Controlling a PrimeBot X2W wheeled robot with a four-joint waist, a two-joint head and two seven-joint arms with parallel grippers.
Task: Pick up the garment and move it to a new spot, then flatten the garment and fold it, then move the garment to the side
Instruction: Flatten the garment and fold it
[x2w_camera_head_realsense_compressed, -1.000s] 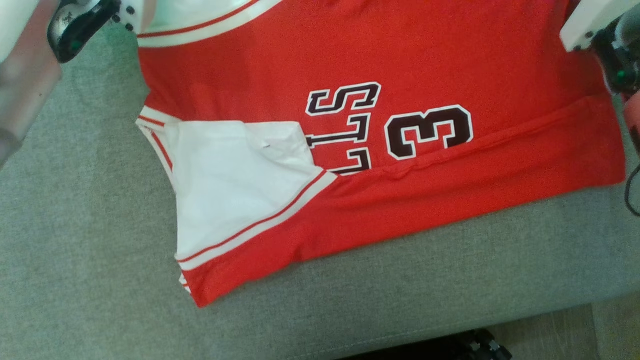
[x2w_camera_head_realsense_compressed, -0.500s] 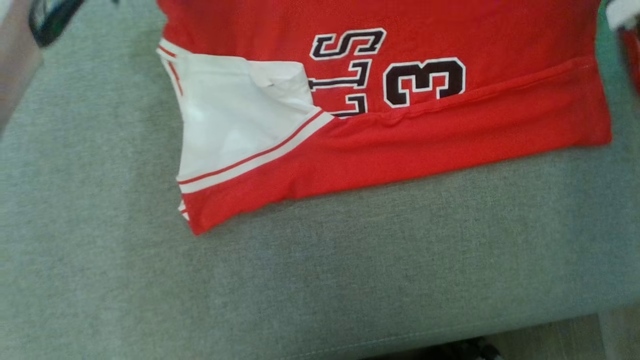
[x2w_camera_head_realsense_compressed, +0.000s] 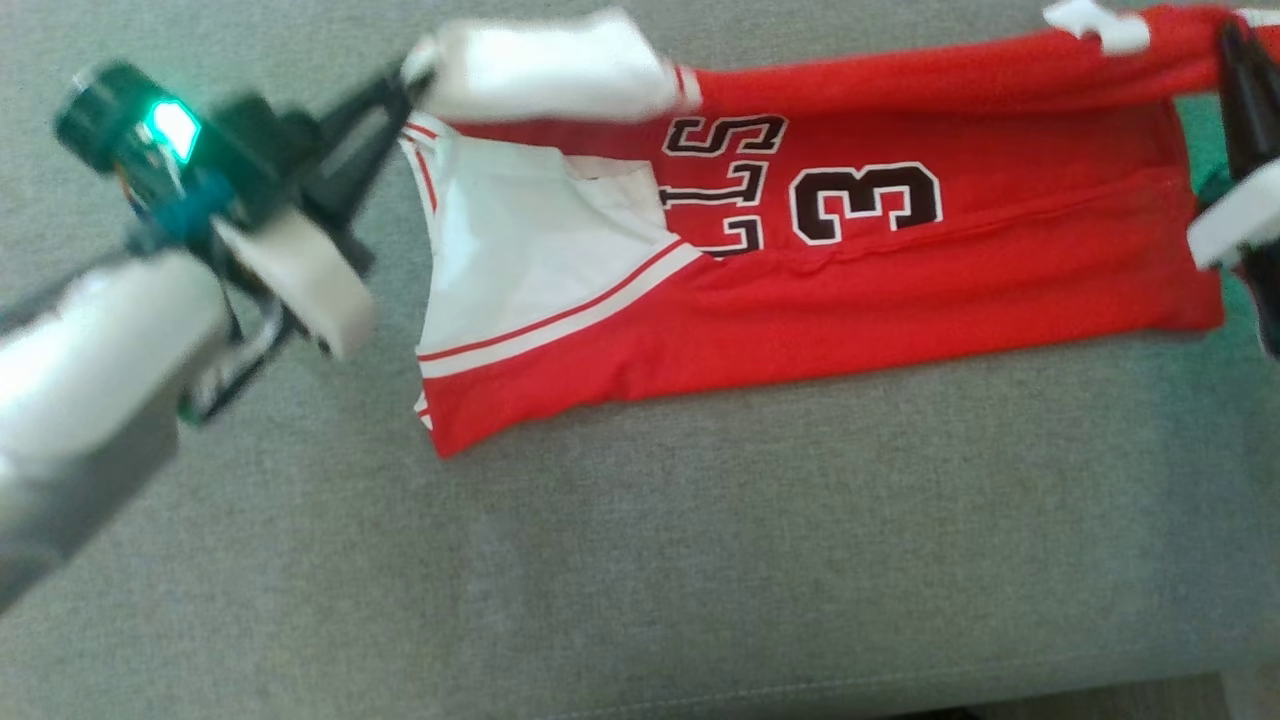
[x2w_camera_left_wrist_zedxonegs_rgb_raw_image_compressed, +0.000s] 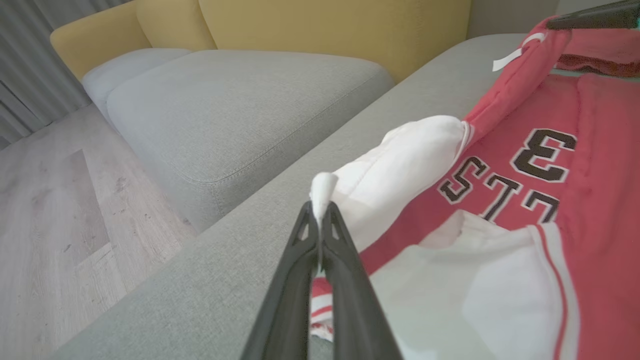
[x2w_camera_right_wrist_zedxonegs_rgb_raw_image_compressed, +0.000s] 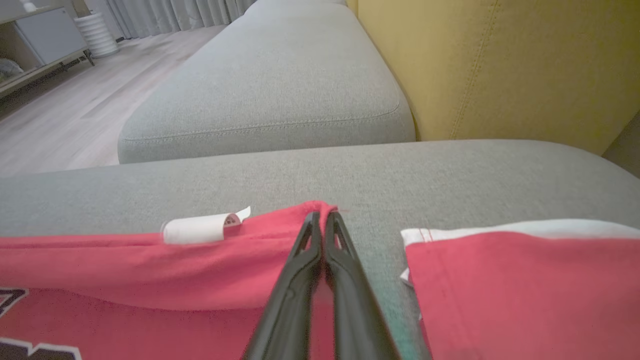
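Head view, from the left: the left arm's pale forearm (x2w_camera_head_realsense_compressed: 90, 370) comes in blurred from the lower corner. The left gripper (x2w_camera_head_realsense_compressed: 408, 78) is closed on a bunch of white sleeve cloth at the upper left corner of the garment (x2w_camera_head_realsense_compressed: 900, 290). The garment is a red jersey with a white side panel, dark letters and a "3". It lies across the grey seat cushion (x2w_camera_head_realsense_compressed: 700, 560), its lower half flat on the fabric. Its upper edge is raised in a band stretched between the two grippers, and this band runs just above the lettering. At the far right the right gripper (x2w_camera_head_realsense_compressed: 1228, 35) is clamped on the red end of that band, beside a white label (x2w_camera_head_realsense_compressed: 1100, 25).

Left wrist view: wooden floor (x2w_camera_left_wrist_zedxonegs_rgb_raw_image_compressed: 50, 200) lies at the left, then a second grey cushion (x2w_camera_left_wrist_zedxonegs_rgb_raw_image_compressed: 225, 100) with the yellow backrest (x2w_camera_left_wrist_zedxonegs_rgb_raw_image_compressed: 325, 25) behind it. The left gripper (x2w_camera_left_wrist_zedxonegs_rgb_raw_image_compressed: 319, 215) pinches a white tuft, and its dark fingers (x2w_camera_left_wrist_zedxonegs_rgb_raw_image_compressed: 345, 300) hide part of the sleeve hem. The jersey (x2w_camera_left_wrist_zedxonegs_rgb_raw_image_compressed: 595, 210) spreads to the right.

Right wrist view: a low cabinet (x2w_camera_right_wrist_zedxonegs_rgb_raw_image_compressed: 35, 40) and a white ribbed pot (x2w_camera_right_wrist_zedxonegs_rgb_raw_image_compressed: 97, 35) stand far left on the floor. The label (x2w_camera_right_wrist_zedxonegs_rgb_raw_image_compressed: 200, 228) sits on the red fold (x2w_camera_right_wrist_zedxonegs_rgb_raw_image_compressed: 150, 270). The right gripper (x2w_camera_right_wrist_zedxonegs_rgb_raw_image_compressed: 322, 216) is shut on that fold's edge. To the right lies more red cloth with a white edge (x2w_camera_right_wrist_zedxonegs_rgb_raw_image_compressed: 500, 290); I cannot tell whether it belongs to the same jersey.
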